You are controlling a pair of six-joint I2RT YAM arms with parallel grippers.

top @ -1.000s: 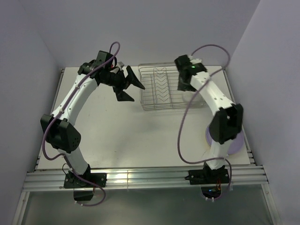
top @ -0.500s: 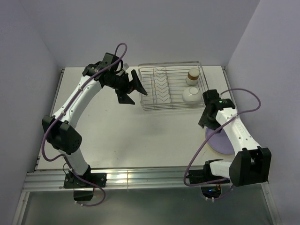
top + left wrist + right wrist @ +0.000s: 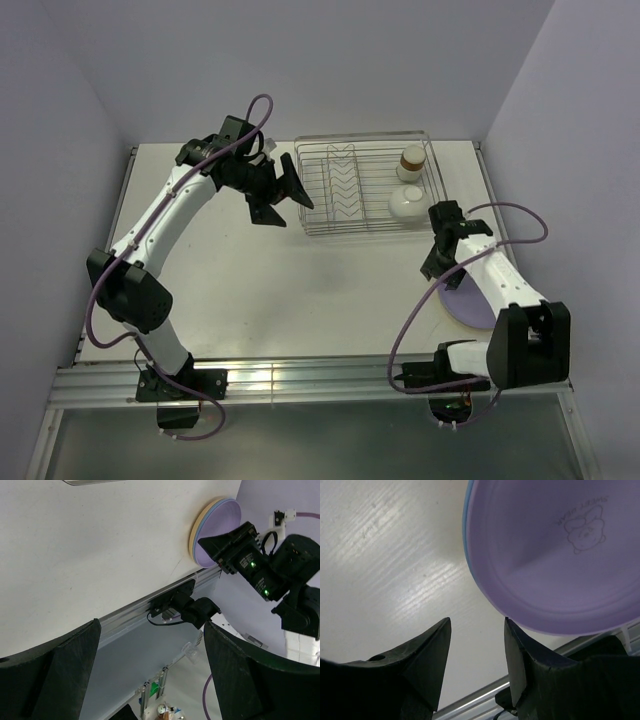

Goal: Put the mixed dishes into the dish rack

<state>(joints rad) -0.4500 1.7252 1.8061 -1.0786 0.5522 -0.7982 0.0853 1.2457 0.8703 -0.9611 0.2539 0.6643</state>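
The silver wire dish rack stands at the back of the table. A white cup with a brown rim and a small white bowl sit in its right end. A stack of plates lies at the right front, with the lavender plate on top, a blue rim under it and an orange-yellow rim at the bottom. My right gripper is open and empty, low at the stack's left edge. My left gripper is open and empty, raised beside the rack's left end.
The metal rail runs along the near table edge under both arm bases. Walls close in the left, back and right sides. The right arm shows in the left wrist view next to the plate stack.
My right arm has swung from over the rack's right end down to the plate stack, uncovering the cup and bowl. My left gripper has barely moved.
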